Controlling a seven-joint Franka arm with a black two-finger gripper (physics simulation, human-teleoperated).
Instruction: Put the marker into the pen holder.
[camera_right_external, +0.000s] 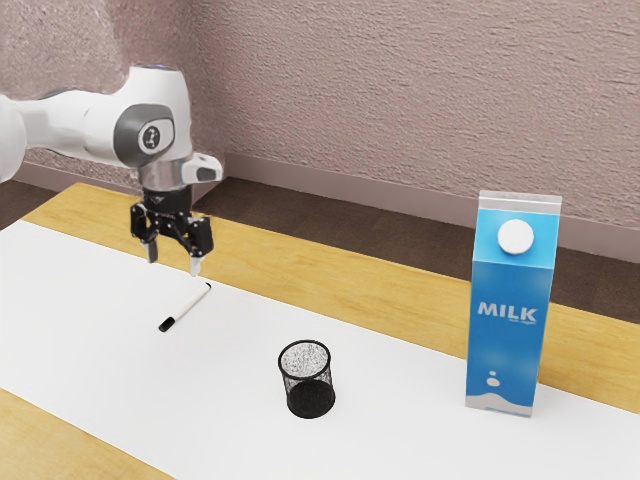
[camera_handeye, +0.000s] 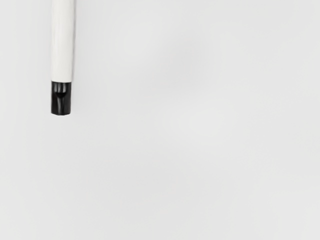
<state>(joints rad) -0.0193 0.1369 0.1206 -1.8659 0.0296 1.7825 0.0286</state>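
My gripper (camera_right_external: 174, 267) hangs above the table in the exterior view, its two fingers wide apart and nothing between them. Below it, the white marker (camera_right_external: 190, 305) with a black cap lies flat on the white surface, apart from the fingers. In the wrist view the marker (camera_handeye: 62, 42) shows its white barrel and one black end. The pen holder (camera_right_external: 308, 380), a round black mesh cup, stands upright and open-topped, farther toward the exterior view's right than the marker.
A tall blue milk carton (camera_right_external: 508, 310) stands upright toward the exterior view's right, beyond the pen holder. A white mat (camera_right_external: 110, 365) runs along the wooden table (camera_right_external: 280, 262). A textured wall rises behind.
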